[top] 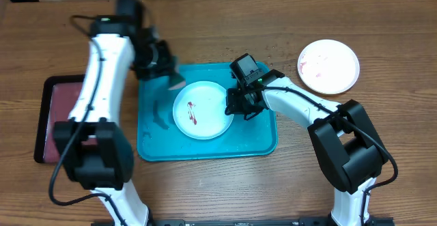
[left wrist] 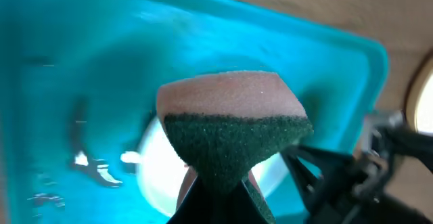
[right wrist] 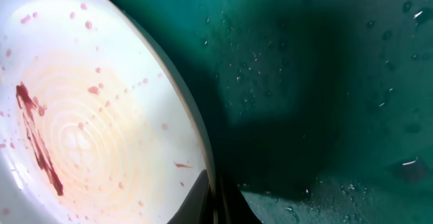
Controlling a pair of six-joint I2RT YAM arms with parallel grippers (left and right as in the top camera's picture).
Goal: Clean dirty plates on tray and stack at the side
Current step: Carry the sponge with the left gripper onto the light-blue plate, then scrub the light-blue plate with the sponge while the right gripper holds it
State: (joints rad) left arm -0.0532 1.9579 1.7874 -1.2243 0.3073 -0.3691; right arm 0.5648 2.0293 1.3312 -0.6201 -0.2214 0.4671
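Note:
A pale round plate point(top: 205, 117) with dark red smears lies in the turquoise tray point(top: 259, 144). My right gripper point(top: 237, 106) is shut on that plate's right rim. In the right wrist view the rim point(right wrist: 196, 126) runs between the two dark fingers point(right wrist: 197, 200), and the smeared plate point(right wrist: 81, 116) fills the left. My left gripper point(top: 169, 74) hovers over the tray's upper left corner, shut on a pink sponge point(left wrist: 226, 92) with a dark green scrub face point(left wrist: 233, 139). A second, white plate point(top: 328, 65) with faint pink marks sits on the table to the right, outside the tray.
A black-rimmed maroon tray point(top: 58, 106) lies at the left, partly under the left arm. Water drops and wet streaks cover the turquoise tray floor point(right wrist: 325, 82). Bare wooden table point(top: 225, 178) surrounds both trays.

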